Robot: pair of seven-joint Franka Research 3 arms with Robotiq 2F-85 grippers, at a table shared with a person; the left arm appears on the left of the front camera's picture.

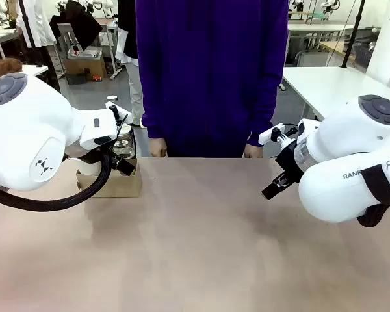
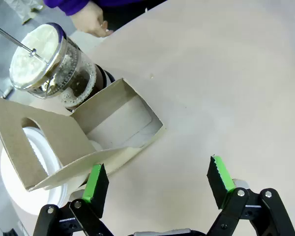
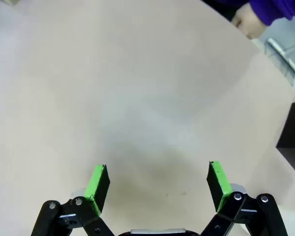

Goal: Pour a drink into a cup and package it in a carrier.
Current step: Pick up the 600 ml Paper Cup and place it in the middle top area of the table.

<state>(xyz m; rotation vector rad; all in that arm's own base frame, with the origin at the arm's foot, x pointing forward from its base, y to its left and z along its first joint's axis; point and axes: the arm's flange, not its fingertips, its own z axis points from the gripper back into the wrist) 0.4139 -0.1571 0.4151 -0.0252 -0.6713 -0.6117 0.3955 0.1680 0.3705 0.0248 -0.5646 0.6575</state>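
The drink is dark brown liquid in a clear glass pot with a metal top, standing against the carrier's far side. The carrier is a low brown cardboard box with an upright handle, at the table's left. A white cup shows behind the handle; whether it sits in a hole I cannot tell. My left gripper hangs open just above the carrier's near corner. My right gripper is open over bare table at the right.
A person in a purple sweater stands at the far edge, both hands resting at the table's rim. A black box sits at the table's right end. The tan table stretches wide between the arms.
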